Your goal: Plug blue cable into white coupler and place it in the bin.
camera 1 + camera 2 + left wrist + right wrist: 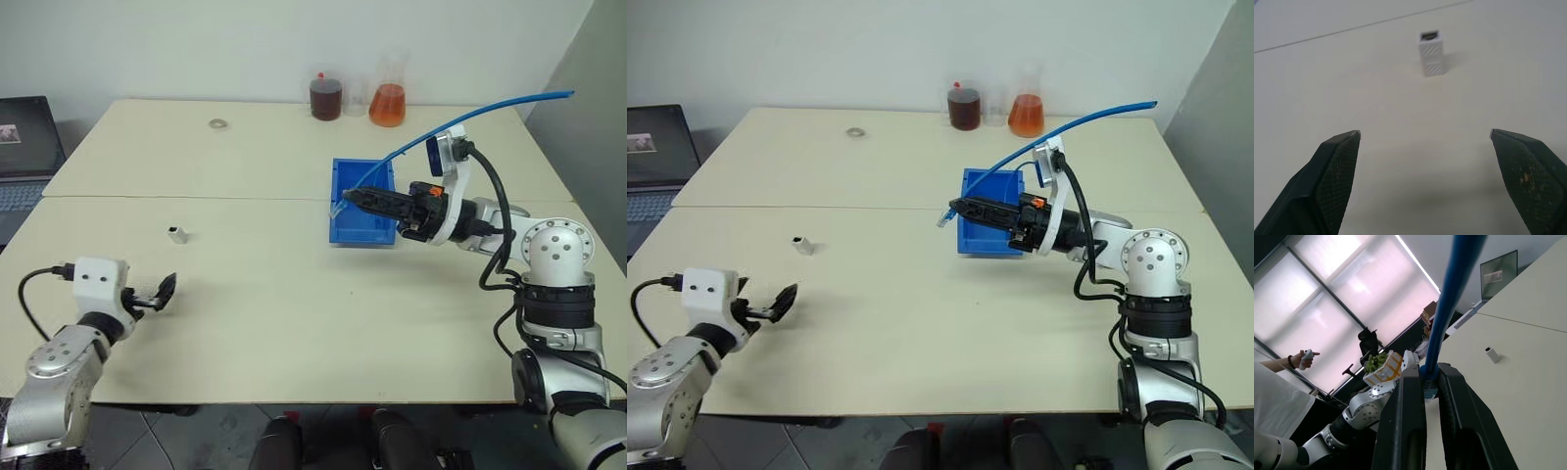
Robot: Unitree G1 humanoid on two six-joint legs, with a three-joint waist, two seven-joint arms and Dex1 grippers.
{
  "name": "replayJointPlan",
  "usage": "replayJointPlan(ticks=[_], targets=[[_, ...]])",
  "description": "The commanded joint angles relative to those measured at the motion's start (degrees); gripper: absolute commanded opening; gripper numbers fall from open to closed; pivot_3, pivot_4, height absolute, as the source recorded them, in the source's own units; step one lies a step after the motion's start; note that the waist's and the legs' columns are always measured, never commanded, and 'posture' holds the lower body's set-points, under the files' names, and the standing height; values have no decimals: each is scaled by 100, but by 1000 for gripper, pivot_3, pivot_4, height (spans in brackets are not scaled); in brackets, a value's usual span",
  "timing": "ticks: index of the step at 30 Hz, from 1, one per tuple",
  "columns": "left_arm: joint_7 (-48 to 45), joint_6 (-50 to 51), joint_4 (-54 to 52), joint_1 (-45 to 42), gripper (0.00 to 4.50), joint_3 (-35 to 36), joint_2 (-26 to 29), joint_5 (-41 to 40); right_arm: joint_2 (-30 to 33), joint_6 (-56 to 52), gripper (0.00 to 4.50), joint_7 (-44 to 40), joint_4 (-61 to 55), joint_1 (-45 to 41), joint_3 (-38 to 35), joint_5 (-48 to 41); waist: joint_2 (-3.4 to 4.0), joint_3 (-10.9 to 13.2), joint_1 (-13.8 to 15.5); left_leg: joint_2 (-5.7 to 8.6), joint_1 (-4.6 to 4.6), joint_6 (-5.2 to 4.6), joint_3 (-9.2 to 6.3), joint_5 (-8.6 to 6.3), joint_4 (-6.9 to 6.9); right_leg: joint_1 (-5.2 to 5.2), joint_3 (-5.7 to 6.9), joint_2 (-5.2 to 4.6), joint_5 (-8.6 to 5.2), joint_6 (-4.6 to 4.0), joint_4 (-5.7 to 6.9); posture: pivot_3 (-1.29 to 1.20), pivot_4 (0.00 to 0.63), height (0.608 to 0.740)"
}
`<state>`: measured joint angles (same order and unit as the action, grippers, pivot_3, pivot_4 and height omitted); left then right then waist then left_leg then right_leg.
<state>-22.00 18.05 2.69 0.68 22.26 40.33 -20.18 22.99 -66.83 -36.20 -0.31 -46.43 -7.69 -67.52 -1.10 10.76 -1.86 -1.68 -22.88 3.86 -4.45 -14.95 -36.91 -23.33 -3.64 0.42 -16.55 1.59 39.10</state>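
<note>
Blue cable (460, 119) in right claw (345, 197)

light-blue cable (470, 116), bright-blue bin (345, 227), white hatch-patterned coupler (1430, 53)

- Left gripper (160, 292): low over the worktop (294, 323) near its front left corner, fingers (1334, 166) spread wide, holding nothing.
- Right gripper (355, 197): raised above the worktop, pointing left, fingers clamped on the blue cable (470, 113).
</note>
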Motion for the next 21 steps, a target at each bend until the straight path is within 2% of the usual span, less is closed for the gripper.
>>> replayJointPlan(ticks=[1,8,12,21], targets=[[-461,-572,925,-697,4457,-156,159,251,49,52,91,-102,-175,-95,-73,15,-2,-1,22,2,-1,0,-2,0,-1,1,4,0,0,0,2,0,150,740],[-1147,-1038,2484,-1983,4457,-687,96,563,53,58,91,-50,-191,-109,-133,79,-6,-3,3,4,-3,0,-2,0,-3,3,7,-5,5,-2,2,0,150,740],[-1139,-1300,3401,-2638,4457,-976,52,906,89,50,91,15,-247,-90,-168,75,-6,-3,-17,5,-2,0,-3,0,-1,-2,8,-5,6,-4,10,0,150,740],[-982,-1618,4397,-3215,4457,-1204,-136,1272,154,63,91,130,-337,-35,-233,79,-5,-4,-8,5,5,-1,-3,1,-9,-3,6,-4,6,-4,36,0,150,740]])
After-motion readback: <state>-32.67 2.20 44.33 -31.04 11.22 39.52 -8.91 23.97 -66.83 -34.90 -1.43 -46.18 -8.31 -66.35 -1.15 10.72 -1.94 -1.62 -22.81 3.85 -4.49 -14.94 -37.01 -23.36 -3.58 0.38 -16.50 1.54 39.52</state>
